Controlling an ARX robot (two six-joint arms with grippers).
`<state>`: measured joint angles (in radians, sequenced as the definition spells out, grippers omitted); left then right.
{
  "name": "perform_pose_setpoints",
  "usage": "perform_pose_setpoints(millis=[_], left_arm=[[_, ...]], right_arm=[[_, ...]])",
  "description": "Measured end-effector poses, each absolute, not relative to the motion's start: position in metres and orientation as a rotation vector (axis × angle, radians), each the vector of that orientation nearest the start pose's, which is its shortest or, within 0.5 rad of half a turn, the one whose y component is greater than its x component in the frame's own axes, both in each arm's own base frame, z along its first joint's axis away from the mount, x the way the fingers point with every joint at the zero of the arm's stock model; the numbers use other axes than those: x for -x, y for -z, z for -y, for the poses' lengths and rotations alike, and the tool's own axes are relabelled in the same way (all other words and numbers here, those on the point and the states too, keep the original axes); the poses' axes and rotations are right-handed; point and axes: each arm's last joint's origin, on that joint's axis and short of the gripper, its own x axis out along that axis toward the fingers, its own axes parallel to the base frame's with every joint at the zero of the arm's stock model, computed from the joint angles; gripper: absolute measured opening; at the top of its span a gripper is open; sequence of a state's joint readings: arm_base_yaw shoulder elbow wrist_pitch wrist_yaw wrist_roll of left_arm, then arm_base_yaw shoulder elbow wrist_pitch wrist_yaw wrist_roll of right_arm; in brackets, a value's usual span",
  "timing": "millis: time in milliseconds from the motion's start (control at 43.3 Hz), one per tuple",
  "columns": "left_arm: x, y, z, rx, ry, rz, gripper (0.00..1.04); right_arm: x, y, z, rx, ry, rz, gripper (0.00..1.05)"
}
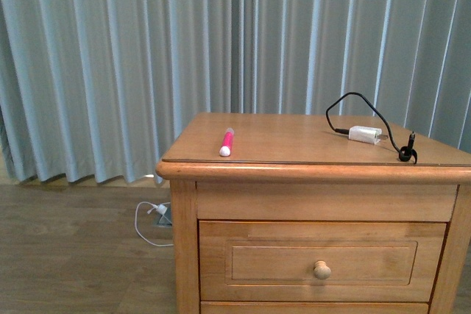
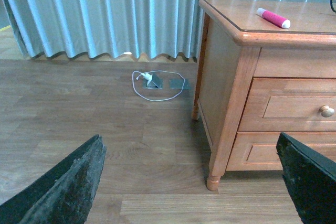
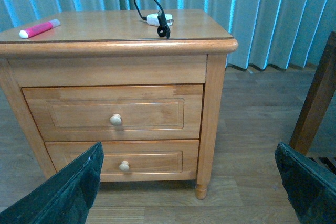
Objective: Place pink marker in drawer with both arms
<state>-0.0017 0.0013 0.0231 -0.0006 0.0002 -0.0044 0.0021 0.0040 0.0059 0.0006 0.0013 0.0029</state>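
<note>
The pink marker [image 1: 227, 142] lies on the cabinet's top near its left front corner, whitish end toward the front; it also shows in the wrist views [image 2: 273, 18] [image 3: 39, 28]. The upper drawer [image 1: 321, 260] is shut, its round knob [image 1: 321, 270] centred on the panel [image 3: 115, 119]. Neither arm appears in the front view. My left gripper [image 2: 191, 182] is open over the floor, left of the cabinet and well below the marker. My right gripper [image 3: 189, 182] is open in front of the cabinet, low, with nothing between its fingers [image 3: 68, 192].
A white charger plug [image 1: 365, 134] with a looping black cable [image 1: 353, 101] lies on the top's right side. The lower drawer [image 3: 123, 161] is shut. A white cord and floor socket [image 2: 155, 81] lie left of the cabinet. A dark wooden furniture leg [image 3: 315, 98] stands at the right. Curtains hang behind.
</note>
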Motion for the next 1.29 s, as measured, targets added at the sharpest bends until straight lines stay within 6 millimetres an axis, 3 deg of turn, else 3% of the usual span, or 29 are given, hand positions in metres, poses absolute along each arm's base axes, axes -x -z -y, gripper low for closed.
perform_pose_setpoints(millis=[994,1109,1294], left_arm=[[-0.096,-0.171,0.000,0.004,0.002,0.021,0.99],[-0.096,-0.171,0.000,0.004,0.002,0.021,0.99],[-0.096,-0.171,0.000,0.004,0.002,0.021,0.99]], right_arm=[[-0.098,-0.165,0.000,-0.003,-0.001,0.002,0.96],[-0.101,-0.160,0.003,0.079,-0.044,-0.158,0.96],[-0.114,-0.165,0.002,0.055,-0.038,-0.245,0.96]])
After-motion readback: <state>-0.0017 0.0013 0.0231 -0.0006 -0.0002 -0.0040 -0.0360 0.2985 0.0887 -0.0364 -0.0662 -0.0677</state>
